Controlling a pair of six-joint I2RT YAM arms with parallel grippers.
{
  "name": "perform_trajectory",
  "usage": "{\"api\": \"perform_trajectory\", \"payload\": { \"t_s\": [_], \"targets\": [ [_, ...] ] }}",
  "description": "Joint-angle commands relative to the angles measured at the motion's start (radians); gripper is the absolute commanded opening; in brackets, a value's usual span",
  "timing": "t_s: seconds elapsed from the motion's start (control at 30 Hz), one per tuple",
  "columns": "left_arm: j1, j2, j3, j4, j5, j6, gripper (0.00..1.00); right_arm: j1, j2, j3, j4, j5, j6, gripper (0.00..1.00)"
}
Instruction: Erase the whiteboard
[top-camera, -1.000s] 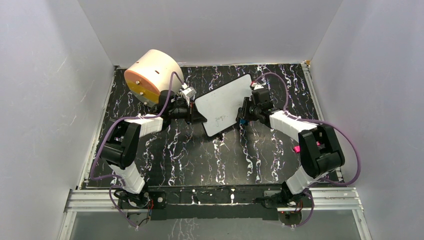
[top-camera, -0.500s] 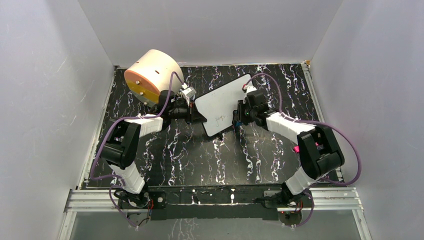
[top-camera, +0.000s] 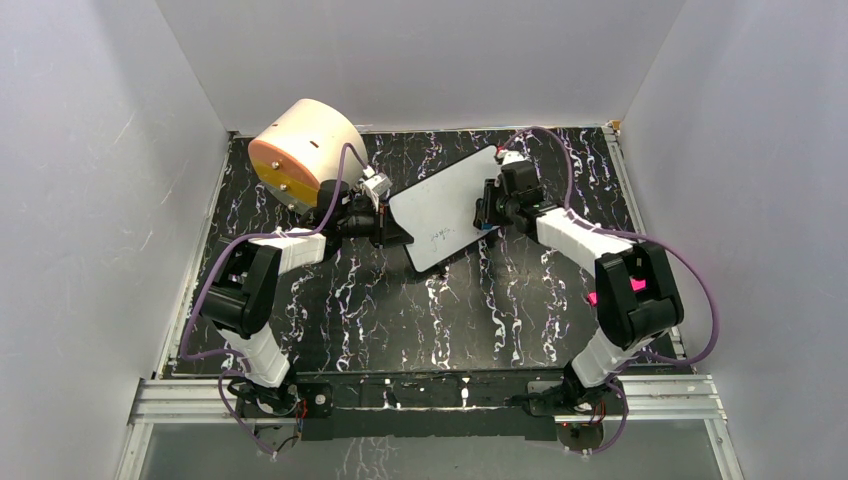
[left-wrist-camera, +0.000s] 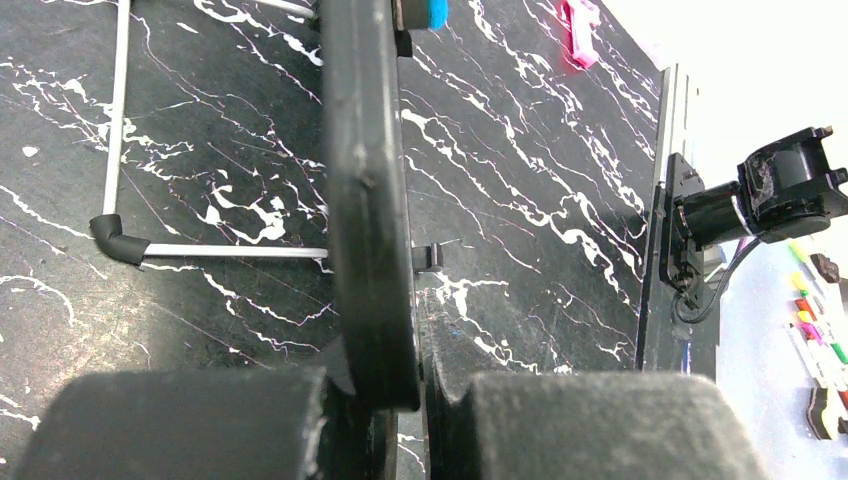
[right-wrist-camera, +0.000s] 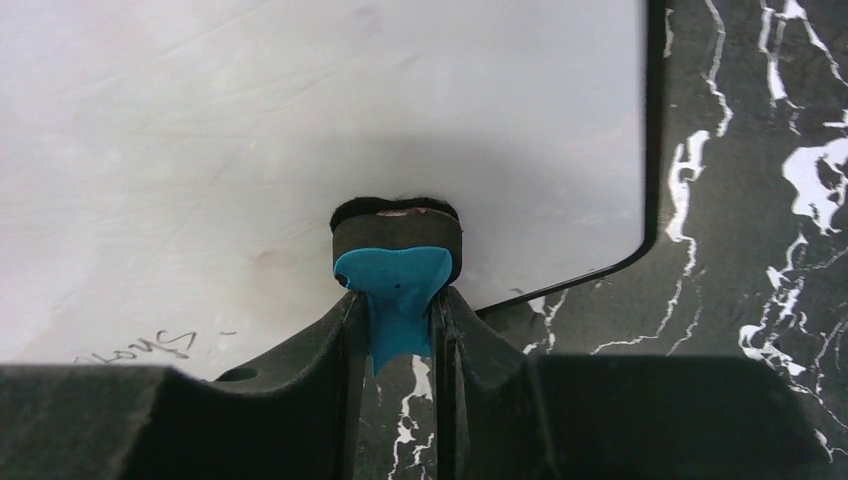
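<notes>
- The counter (top-camera: 400, 320) is black with white veining. A large cream cylinder (top-camera: 300, 150) sits at its far left corner, clear of the job.
- The whiteboard (top-camera: 450, 200) is over the far half of the counter, about midway between the left and right edges. Its long axis runs from near-left to far-right, with its white face turned toward the right arm (top-camera: 570, 235). I cannot tell whether its feet touch the counter.
- The left arm (top-camera: 290, 250) reaches the board from the left. The left jaws are pinching the board's thin black edge, which the left wrist view shows sandwiched between the pads. This arm is only the holder.
- The right arm reaches in from the right edge of the counter. The right jaws are pressed onto a small eraser (right-wrist-camera: 397, 255), gripping its blue back, with the black felt flat against the white face close to the board's rounded corner.
- Faint handwriting (right-wrist-camera: 140, 350) sits at the board's near end. From the eraser it lies along the long axis, to the left and slightly back toward the counter's near edge.
- The right arm is the one placed to wipe. The stroke probably has to run down the board's length toward that near end, while the left pinch resists the push.
</notes>
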Motion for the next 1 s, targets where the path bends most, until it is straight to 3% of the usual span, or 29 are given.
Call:
{"api": "perform_trajectory", "payload": {
  "t_s": [0.0, 0.3, 0.6, 0.97],
  "targets": [
    [-0.020, -0.003, 0.002, -0.047, 0.084, 0.033, 0.00, 0.116, 0.000, 0.014, 0.101, 0.014, -0.041, 0.13],
    [-0.022, -0.005, -0.001, -0.037, 0.077, 0.022, 0.00, 0.281, 0.004, -0.046, 0.147, 0.012, -0.144, 0.12],
    [-0.022, -0.009, -0.001, -0.040, 0.073, 0.025, 0.00, 0.284, -0.020, -0.093, 0.057, 0.071, -0.234, 0.11],
    [-0.022, -0.031, 0.005, -0.092, 0.047, 0.058, 0.00, 0.263, -0.088, 0.042, -0.051, 0.306, -0.187, 0.10]
  ]
}}
